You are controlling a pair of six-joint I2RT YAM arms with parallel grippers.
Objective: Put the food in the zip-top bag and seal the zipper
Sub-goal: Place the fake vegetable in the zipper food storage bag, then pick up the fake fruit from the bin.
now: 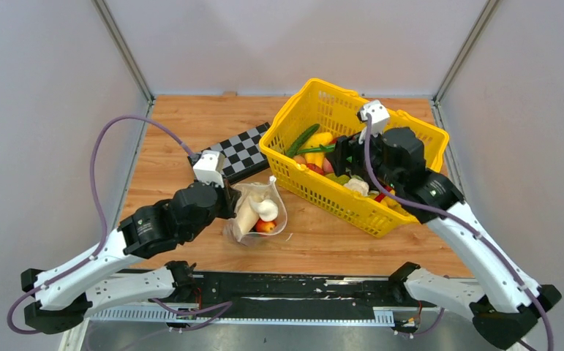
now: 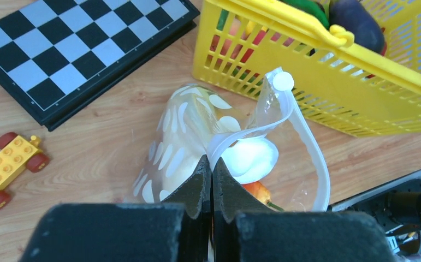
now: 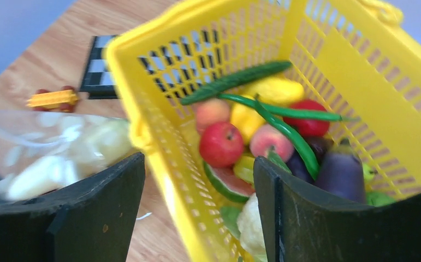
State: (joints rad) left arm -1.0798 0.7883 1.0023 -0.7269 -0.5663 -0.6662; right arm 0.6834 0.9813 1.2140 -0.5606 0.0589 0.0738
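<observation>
Left gripper (image 2: 212, 176) is clamped tight on the near lip of the zip-top bag (image 2: 170, 142), its two black fingers pressed together with the clear plastic pinched between them. The bag lies directly ahead of those fingers on the wooden table (image 1: 183, 124), its mouth held open and facing the basket. The zipper (image 2: 312, 147) loops away from the grip as a pale strip, up to a round white tab close to the basket's wall and back down the far side of the mouth. Inside the bag lie a cream-white vegetable (image 2: 249, 155) and, below it, an orange-red fruit (image 2: 257, 191).

Right gripper (image 3: 197, 164) hangs over the yellow basket (image 3: 361, 82) with its jaws wide apart and nothing between them. Below it the basket holds more food: a red apple (image 3: 220, 143), two peaches, a long green bean, a cucumber, a watermelon slice and a dark purple eggplant (image 3: 342, 172). From the overhead view the bag (image 1: 282, 219) sits just beside the basket's (image 1: 315, 88) near-left wall, well to the left of the right gripper (image 1: 341, 157).

Behind the bag, a black-and-white checkerboard (image 1: 242, 150) lies flat on the table, one corner just beside the basket. A yellow toy brick car (image 2: 9, 166) with red wheels rests near the board's edge.
</observation>
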